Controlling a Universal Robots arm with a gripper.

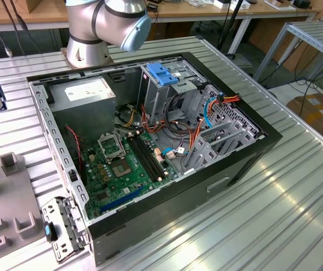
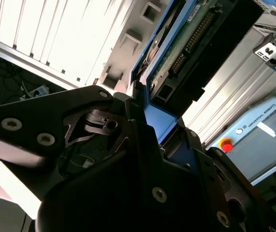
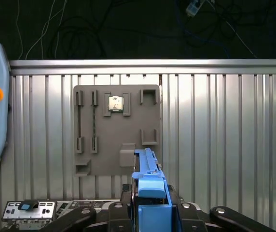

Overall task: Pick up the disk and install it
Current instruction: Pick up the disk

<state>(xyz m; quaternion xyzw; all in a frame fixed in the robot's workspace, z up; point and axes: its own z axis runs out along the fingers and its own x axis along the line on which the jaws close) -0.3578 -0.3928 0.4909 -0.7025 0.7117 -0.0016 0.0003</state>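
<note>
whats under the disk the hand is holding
Below the disk, gripped in the hand, a grey slotted plate lies on the ribbed metal table, with a small chip in one slot. The disk hides part of the plate's edge and some table.

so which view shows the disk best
The second wrist view: the disk shows its circuit-board face and blue end tab, held in the gripper. The first wrist view shows the disk edge-on, mostly blue plastic.

Robot arm, grey shoulder joints at the far side in the exterior view; black gripper, first wrist view, clamped either side of the disk.
</note>
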